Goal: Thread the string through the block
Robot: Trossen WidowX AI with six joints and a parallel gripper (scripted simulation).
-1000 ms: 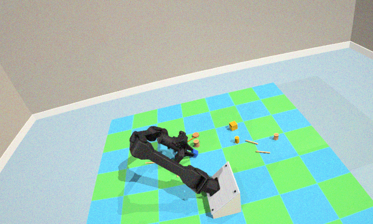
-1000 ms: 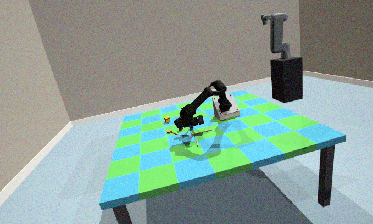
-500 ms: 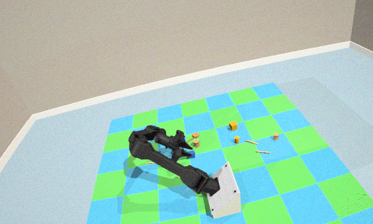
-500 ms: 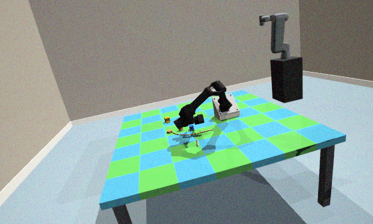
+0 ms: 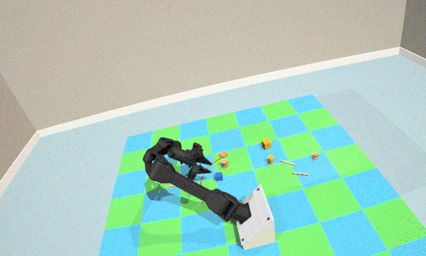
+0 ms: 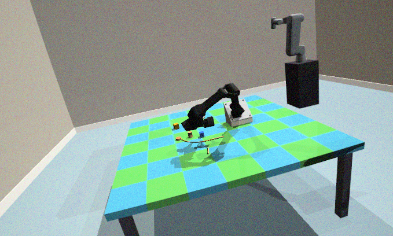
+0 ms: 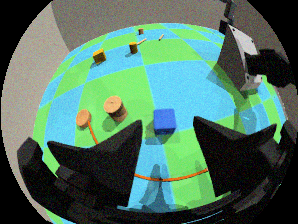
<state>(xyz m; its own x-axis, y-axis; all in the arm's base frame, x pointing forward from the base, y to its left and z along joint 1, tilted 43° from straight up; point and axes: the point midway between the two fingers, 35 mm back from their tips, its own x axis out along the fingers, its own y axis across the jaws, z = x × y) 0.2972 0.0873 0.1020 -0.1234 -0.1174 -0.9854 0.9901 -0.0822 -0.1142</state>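
Observation:
The small blue block [image 5: 218, 176] [image 6: 201, 134] [image 7: 164, 120] stands on the table; its hole cannot be made out. The round wooden button [image 5: 223, 154] [image 6: 177, 138] [image 7: 83, 119] lies left of it in the wrist view. The orange string [image 5: 201, 181] [image 6: 197, 142] [image 7: 160, 179] curves from the button past the block, outside it. The string's stick end [image 6: 221, 136] lies on the table in the exterior view, hard to tell from the string; the arm mostly hides it in the top view. My gripper [image 5: 211, 167] [image 7: 168, 121] is open and empty, above the table, its fingertips directed toward the block.
A wooden spool [image 5: 224, 164] [image 6: 190, 134] [image 7: 116, 108] stands between button and block. A loose stick [image 5: 169, 186] [image 6: 208, 150] lies near the arm. Farther off are an orange cube [image 5: 266, 144] [image 6: 176, 125], a yellow cylinder [image 5: 270, 159], two sticks and another spool [image 5: 315, 155].

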